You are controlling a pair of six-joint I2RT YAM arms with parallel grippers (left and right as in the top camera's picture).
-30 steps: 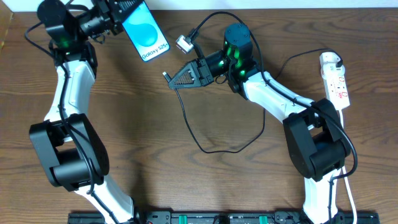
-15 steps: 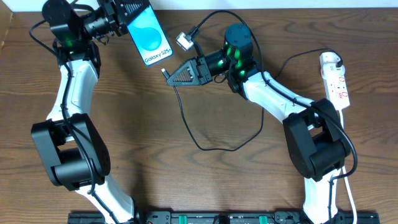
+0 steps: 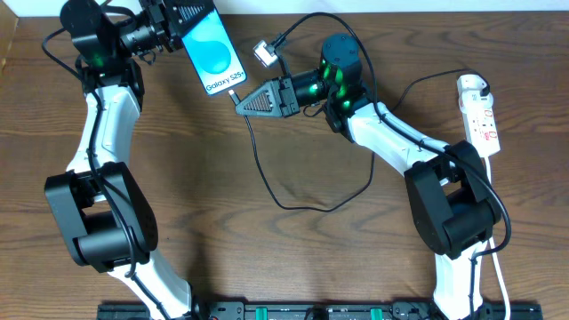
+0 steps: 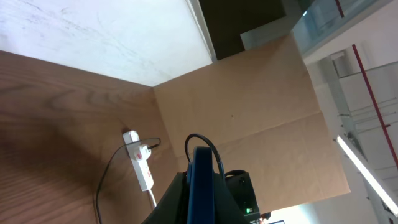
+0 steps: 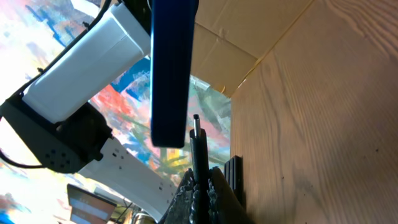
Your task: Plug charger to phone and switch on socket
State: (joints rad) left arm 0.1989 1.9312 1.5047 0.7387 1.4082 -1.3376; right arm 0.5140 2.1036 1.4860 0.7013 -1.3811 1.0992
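My left gripper [image 3: 182, 15] is shut on the phone [image 3: 212, 53], holding it tilted above the table's back left, blue screen up. The phone shows edge-on in the left wrist view [image 4: 202, 186] and the right wrist view [image 5: 171, 68]. My right gripper [image 3: 244, 102] is shut on the charger's black connector tip [image 5: 197, 134], whose metal end sits just at the phone's lower edge. The black charger cable [image 3: 267, 178] loops across the table. The white socket strip [image 3: 480, 120] lies at the far right, apart from both grippers.
The socket's white cord [image 3: 498, 267] runs down the right edge. A thin black cable [image 3: 427, 80] leads to the socket's top end. A black rail [image 3: 311, 311] lines the table's front edge. Cardboard walls stand at the table's sides.
My right gripper has moved toward the table's back with the connector, closing the gap to the phone's lower edge. The left gripper shifted the phone slightly right, then held still.
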